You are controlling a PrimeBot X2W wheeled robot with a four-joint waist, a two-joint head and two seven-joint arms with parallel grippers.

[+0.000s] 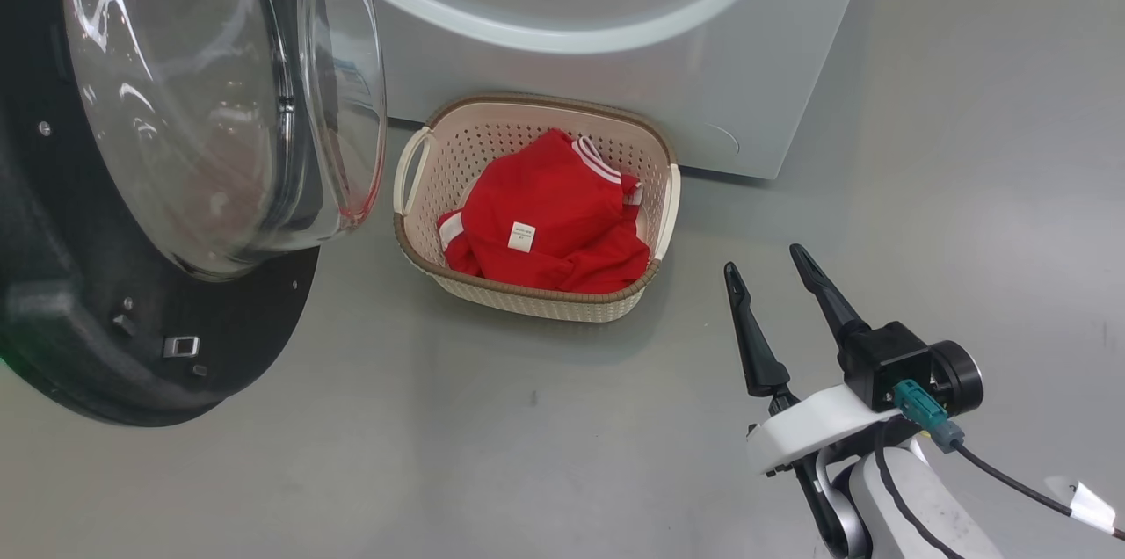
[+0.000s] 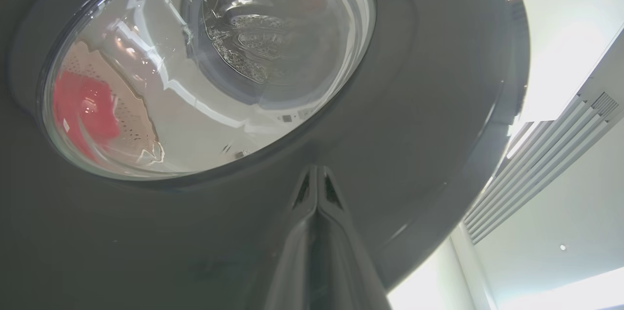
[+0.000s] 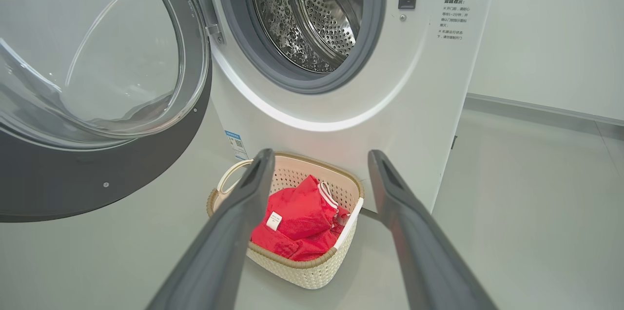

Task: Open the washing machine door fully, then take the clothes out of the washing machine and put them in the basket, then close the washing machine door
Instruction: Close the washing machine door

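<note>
Status: washing machine door [image 1: 202, 102] wide open, steel drum [image 3: 312, 12] looks empty, red jersey [image 1: 545, 216] lies in the basket [image 1: 527, 300] on the floor [image 1: 527, 453] just before the washing machine [image 1: 615, 76] — unloading looks done. Now left hand [image 2: 317, 173] is pressed together at the door's outer face, contact unclear; right hand [image 1: 765, 264] spread, empty. Remaining — close the door.

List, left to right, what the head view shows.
washing machine door → basket → right gripper
</note>
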